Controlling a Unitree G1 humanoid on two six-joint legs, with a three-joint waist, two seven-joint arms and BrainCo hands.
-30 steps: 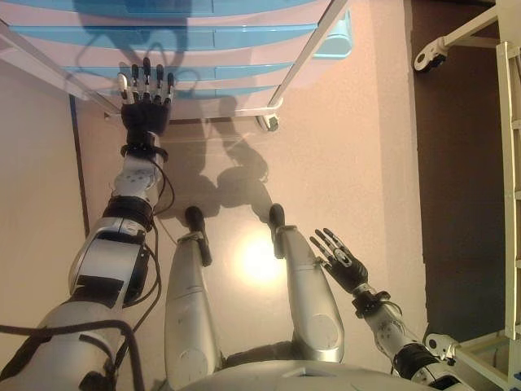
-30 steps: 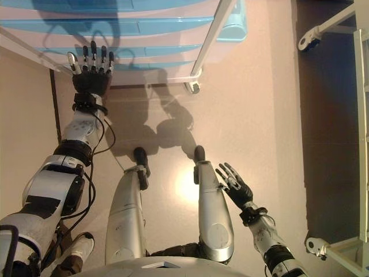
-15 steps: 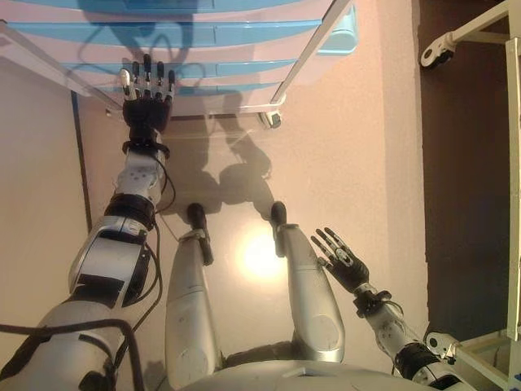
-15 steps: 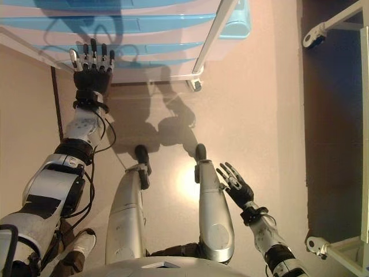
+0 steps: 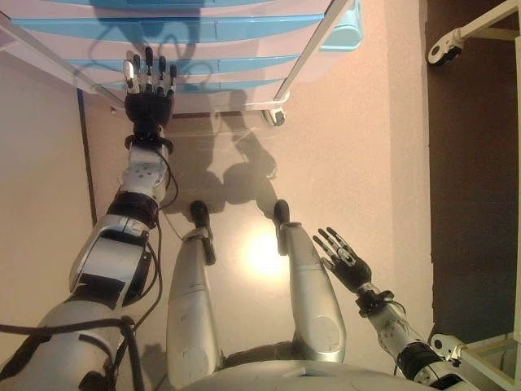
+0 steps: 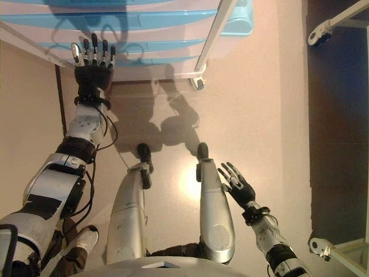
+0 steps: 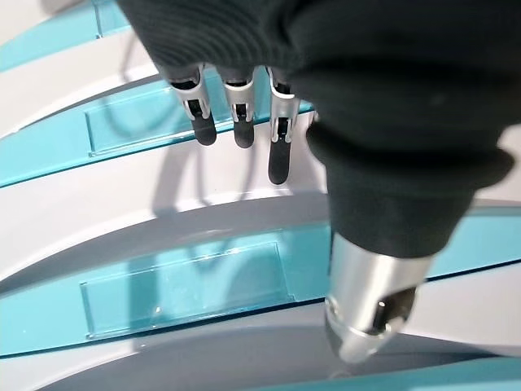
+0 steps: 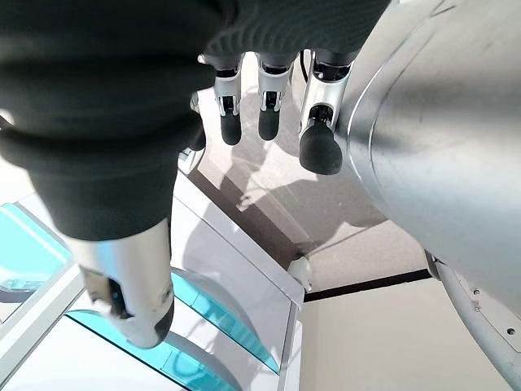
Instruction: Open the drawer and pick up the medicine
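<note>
A white drawer unit [image 5: 244, 49] with pale blue drawer fronts [image 7: 187, 281] stands on castors at the far side of the floor; every drawer in view is closed. My left hand [image 5: 148, 91] is stretched out to the lower drawer fronts at the unit's left part, fingers [image 7: 236, 122] straight and spread, holding nothing. In the left wrist view the fingertips hover just before a blue drawer front. My right hand [image 5: 346, 261] hangs open low on the right, beside my leg. No medicine shows in any view.
A white metal frame on castors [image 5: 456, 37] stands at the far right over a dark floor strip [image 5: 468, 187]. Another white frame corner [image 5: 480, 354] sits at the lower right. A dark seam [image 5: 85, 155] runs along the floor on the left.
My left hand has reached a little farther forward to the drawer fronts, with the view shifting slightly as I lean. The right hand has stayed in place.
</note>
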